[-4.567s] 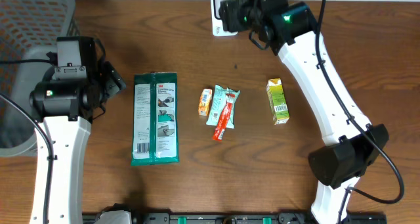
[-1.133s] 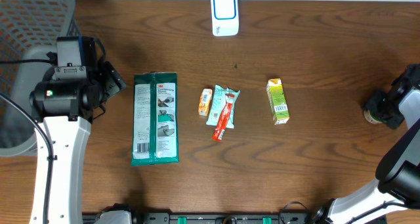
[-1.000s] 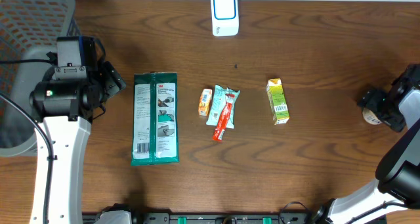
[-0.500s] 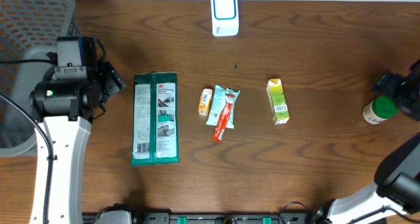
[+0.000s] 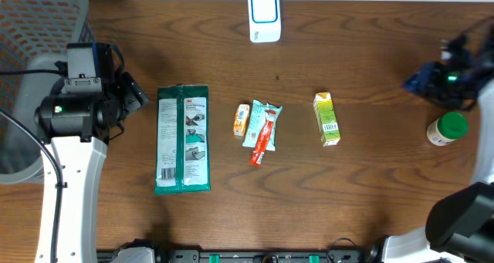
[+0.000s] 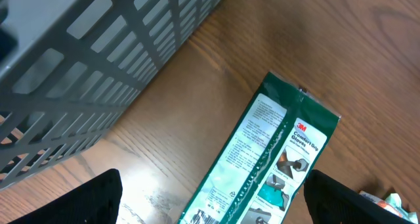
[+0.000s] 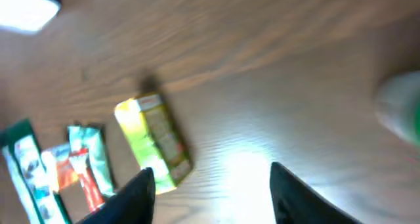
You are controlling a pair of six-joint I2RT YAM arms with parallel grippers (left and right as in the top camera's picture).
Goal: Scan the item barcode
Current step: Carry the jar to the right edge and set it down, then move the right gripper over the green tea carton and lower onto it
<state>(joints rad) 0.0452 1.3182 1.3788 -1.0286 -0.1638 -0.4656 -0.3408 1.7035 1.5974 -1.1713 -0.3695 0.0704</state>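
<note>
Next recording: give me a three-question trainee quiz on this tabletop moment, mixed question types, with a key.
1. True or false: the green-capped bottle sits between the fingers of the right tool.
2. How many small packets lie between the gloves pack and the carton?
3. Which lies nearest the grey basket? A carton, B gloves pack, C bottle.
Key: 1 false, the tool is empty and apart from the bottle. 2 three. 3 B.
</note>
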